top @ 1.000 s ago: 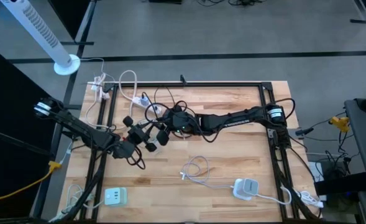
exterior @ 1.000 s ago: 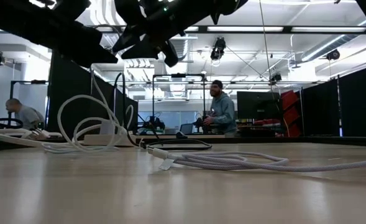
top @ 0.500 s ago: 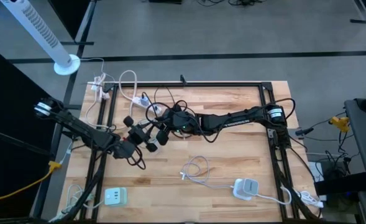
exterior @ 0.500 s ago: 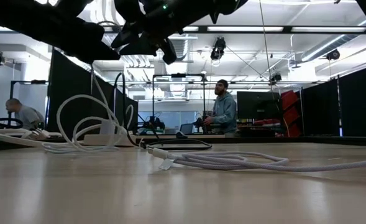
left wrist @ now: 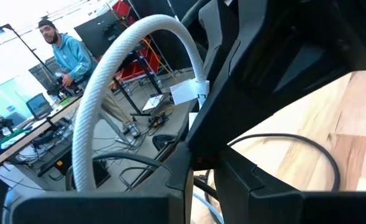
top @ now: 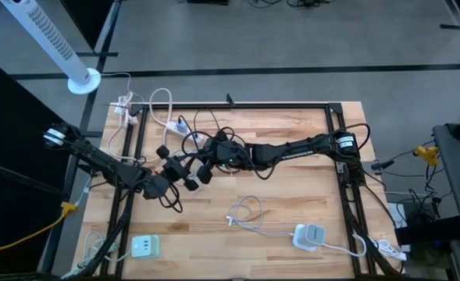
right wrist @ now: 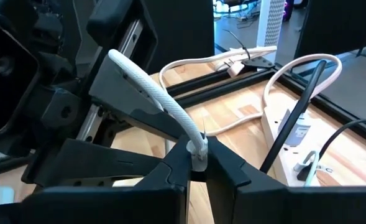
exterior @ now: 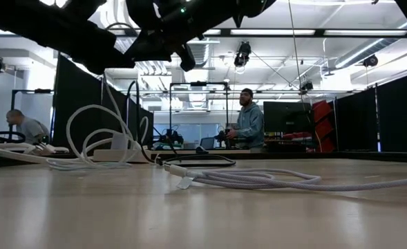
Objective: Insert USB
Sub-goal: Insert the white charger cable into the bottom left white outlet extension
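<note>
Pinched shut on the white cable (right wrist: pixel 146 89) just behind its plug with the right gripper (top: pixel 205 167) (jaws looser a second before), beside the left gripper (top: pixel 173 168) narrowly clamping that cable mid-table, well clear of the white charger (top: pixel 144 247); probably a handover before plugging in.

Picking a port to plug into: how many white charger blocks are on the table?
2: the left charger block at the table's lower-left corner in the high view, the right charger block lower right. Others may be hidden.

Grey floor (top: pixel 292 47), white tower fan (top: pixel 50 39), black partitions (exterior: pixel 390 117)
</note>
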`<action>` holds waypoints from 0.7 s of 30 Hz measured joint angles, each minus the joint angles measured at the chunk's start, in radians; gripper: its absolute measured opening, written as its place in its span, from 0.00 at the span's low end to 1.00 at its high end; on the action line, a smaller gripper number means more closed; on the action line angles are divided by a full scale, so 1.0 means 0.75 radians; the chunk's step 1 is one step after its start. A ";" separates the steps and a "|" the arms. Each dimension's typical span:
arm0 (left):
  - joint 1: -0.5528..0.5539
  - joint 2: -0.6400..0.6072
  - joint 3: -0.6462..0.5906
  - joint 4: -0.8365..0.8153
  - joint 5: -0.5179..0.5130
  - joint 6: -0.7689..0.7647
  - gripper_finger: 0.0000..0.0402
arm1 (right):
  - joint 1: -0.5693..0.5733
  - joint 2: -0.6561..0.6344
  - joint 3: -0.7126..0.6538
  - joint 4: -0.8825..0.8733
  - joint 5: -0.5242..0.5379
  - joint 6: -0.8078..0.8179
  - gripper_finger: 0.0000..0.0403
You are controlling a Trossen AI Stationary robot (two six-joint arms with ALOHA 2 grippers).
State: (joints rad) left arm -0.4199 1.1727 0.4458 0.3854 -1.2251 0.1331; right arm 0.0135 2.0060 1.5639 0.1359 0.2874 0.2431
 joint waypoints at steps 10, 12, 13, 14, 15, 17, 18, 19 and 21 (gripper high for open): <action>-0.009 -0.109 0.003 -0.201 0.137 -0.193 0.25 | 0.002 -0.008 0.000 -0.016 -0.014 -0.037 0.04; -0.010 -0.131 0.004 -0.390 0.190 -0.309 0.31 | 0.003 -0.009 -0.001 -0.015 -0.042 -0.044 0.04; -0.010 -0.138 0.004 -0.474 0.230 -0.369 0.34 | 0.003 -0.011 -0.002 -0.012 -0.051 -0.046 0.04; -0.010 -0.142 0.004 -0.544 0.286 -0.424 0.37 | 0.003 -0.012 -0.002 -0.009 -0.064 -0.048 0.04; -0.009 -0.144 0.004 -0.602 0.354 -0.469 0.39 | 0.003 -0.014 -0.002 -0.005 -0.083 -0.062 0.04; -0.009 -0.143 0.004 -0.699 0.547 -0.534 0.42 | 0.004 -0.014 -0.002 -0.006 -0.138 -0.101 0.04; -0.010 -0.143 0.004 -0.731 0.651 -0.563 0.43 | 0.004 -0.014 -0.002 -0.008 -0.183 -0.119 0.04; -0.010 -0.143 0.004 -0.750 0.747 -0.583 0.44 | 0.006 -0.014 -0.002 -0.008 -0.236 -0.139 0.04; -0.012 -0.150 0.012 -0.816 0.934 -0.617 0.44 | 0.014 -0.014 -0.002 -0.006 -0.335 -0.177 0.04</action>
State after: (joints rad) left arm -0.4287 1.0599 0.4549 -0.2268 -0.5244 -0.3295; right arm 0.0241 1.9957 1.5627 0.1312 0.0364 0.1103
